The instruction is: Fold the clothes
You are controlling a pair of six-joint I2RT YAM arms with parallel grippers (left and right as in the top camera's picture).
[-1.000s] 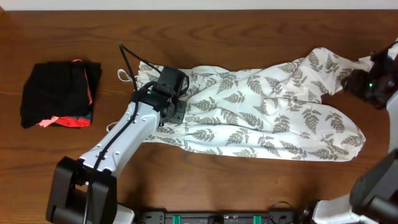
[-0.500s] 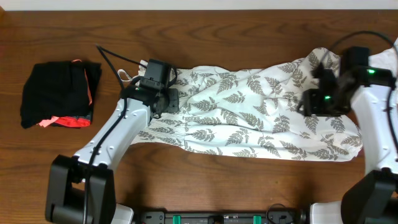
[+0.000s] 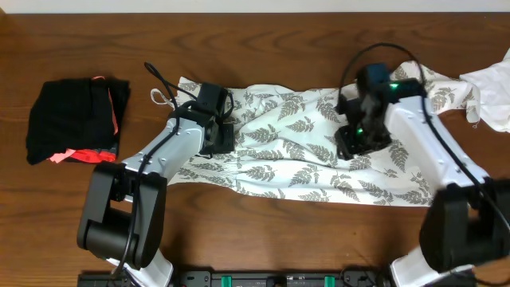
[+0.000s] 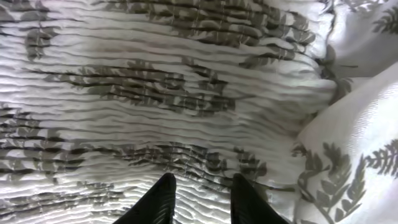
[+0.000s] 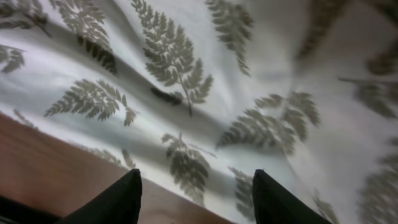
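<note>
The clothes, a white dress (image 3: 295, 159) with a grey-green fern print, lie spread lengthwise across the wooden table (image 3: 263, 48). A thin white strap (image 3: 162, 96) loops out at the left end. My left gripper (image 3: 219, 137) sits low over the ribbed, smocked part of the dress (image 4: 186, 93). In the left wrist view its gripper (image 4: 202, 183) stands narrowly open with flat fabric between the tips. My right gripper (image 3: 355, 143) hovers over the right half of the dress. In the right wrist view the gripper (image 5: 196, 180) is open wide above the dress edge (image 5: 174, 56) and bare wood (image 5: 50, 162).
A black bundle with coral-pink trim (image 3: 76, 119) lies at the far left. A plain white cloth (image 3: 490, 88) sits at the right edge, touching the dress end. The near table edge runs close below the dress.
My right arm has swung left from the table's far right edge to the dress's right half, and its jaws have widened a little. The left gripper shifted only slightly over the smocked part.
</note>
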